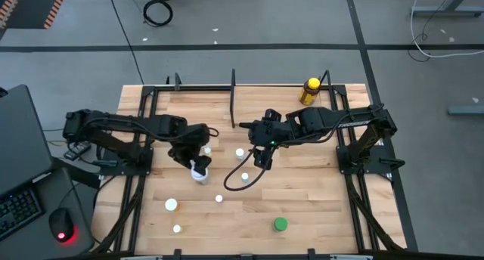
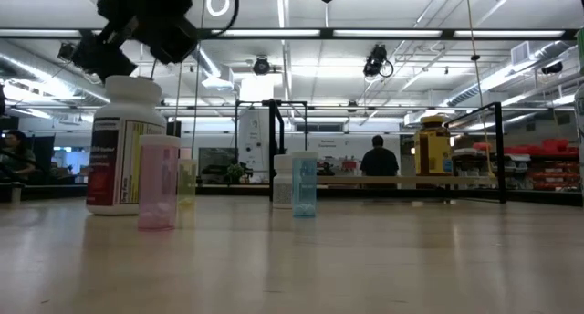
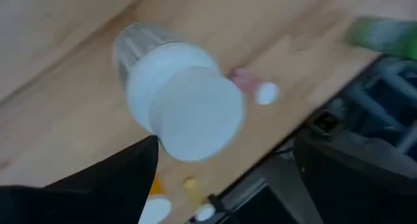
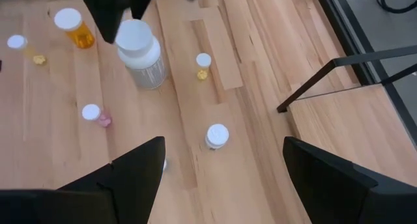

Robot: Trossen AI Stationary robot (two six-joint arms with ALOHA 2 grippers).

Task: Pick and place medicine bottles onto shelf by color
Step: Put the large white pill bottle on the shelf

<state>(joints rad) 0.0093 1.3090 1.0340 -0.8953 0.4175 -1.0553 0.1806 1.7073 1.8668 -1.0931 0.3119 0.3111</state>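
Pink bottle (image 2: 158,182) nearest, large white bottle (image 2: 126,145) beside it, upright, capped

Bare tabletop (image 1: 325,207) right of the green bottle (image 1: 280,224) — small bottles (image 1: 219,199) scattered mid-table.

Bright overhead strips; wrist cam blurry.
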